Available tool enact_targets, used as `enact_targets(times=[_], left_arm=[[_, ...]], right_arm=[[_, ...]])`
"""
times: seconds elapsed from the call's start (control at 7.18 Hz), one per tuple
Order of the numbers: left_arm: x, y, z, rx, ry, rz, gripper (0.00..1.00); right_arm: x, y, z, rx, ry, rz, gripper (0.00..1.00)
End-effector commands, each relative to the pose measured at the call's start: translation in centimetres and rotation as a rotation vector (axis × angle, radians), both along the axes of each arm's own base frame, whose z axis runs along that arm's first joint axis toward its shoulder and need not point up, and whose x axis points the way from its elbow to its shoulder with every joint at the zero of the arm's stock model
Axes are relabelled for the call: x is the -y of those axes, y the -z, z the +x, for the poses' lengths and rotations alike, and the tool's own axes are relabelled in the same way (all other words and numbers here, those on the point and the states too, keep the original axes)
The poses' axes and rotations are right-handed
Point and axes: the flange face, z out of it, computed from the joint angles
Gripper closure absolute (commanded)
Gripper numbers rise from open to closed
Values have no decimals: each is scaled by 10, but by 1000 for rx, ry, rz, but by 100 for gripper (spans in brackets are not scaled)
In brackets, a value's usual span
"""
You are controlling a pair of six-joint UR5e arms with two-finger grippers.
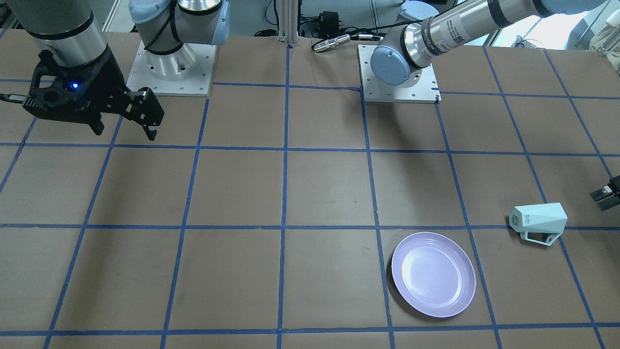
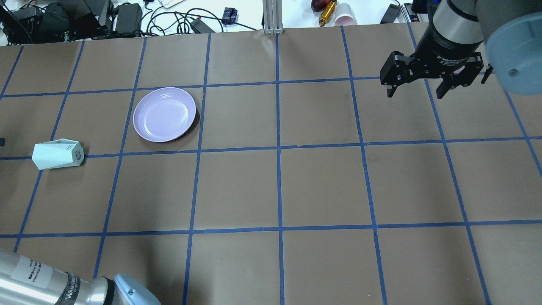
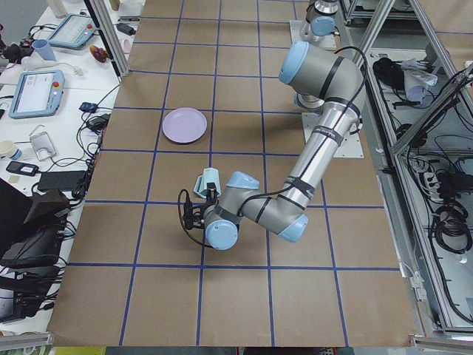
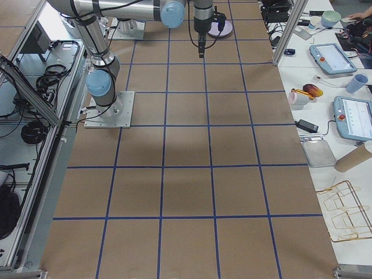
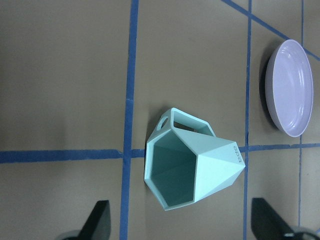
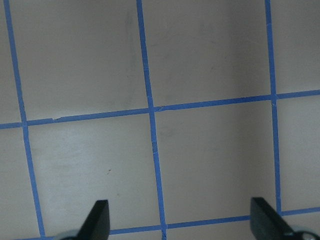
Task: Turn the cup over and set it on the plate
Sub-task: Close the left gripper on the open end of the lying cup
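Observation:
The mint-green cup (image 1: pixel 537 223) lies on its side on the table, its lettered base towards the plate. It also shows in the overhead view (image 2: pixel 57 153). The left wrist view looks into its teal mouth (image 5: pixel 192 167), handle on the upper side. The lilac plate (image 1: pixel 433 274) lies empty one grid square away, also seen overhead (image 2: pixel 164 114) and from the left wrist (image 5: pixel 290 87). My left gripper (image 5: pixel 184 225) is open and empty, just short of the cup's mouth, at the edge of the front view (image 1: pixel 605 196). My right gripper (image 1: pixel 126 132) is open and empty, far away, above the table (image 2: pixel 415 93).
Brown paper with a blue tape grid covers the table. The two arm base plates (image 1: pixel 169 68) (image 1: pixel 399 77) sit on the robot's side. A metal post (image 2: pixel 273 17), cables and small items lie beyond the far edge. My left arm's wrist (image 3: pixel 281 218) hangs low beside the cup.

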Motion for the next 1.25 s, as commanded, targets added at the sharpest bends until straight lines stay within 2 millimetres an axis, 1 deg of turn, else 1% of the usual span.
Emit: enact_targets(times=[0.0,0.14,0.28,0.42,0.7,0.84,0.97,1.11], left_arm=[[2,24,-3,-59,1,0,0],[2,32,-9,-125,-17,11,0],[2,34,-11,-136,-9,5,0],[4,40,-12,-148,2,-10,0],[6,52,-20,-241,-38,-9,0],[9,54,-24,-252,-39,-12,0],[11,61,-25,-267,-46,-11,0],[11,62,-31,-294,-40,3,0]], right_arm=[[0,0,0,0,0,-1,0],[0,0,0,0,0,1,0],[0,0,0,0,0,1,0],[0,0,0,0,0,-1,0],[0,0,0,0,0,-1,0],[0,0,0,0,0,-1,0],[0,0,0,0,0,-1,0],[0,0,0,0,0,-1,0]])
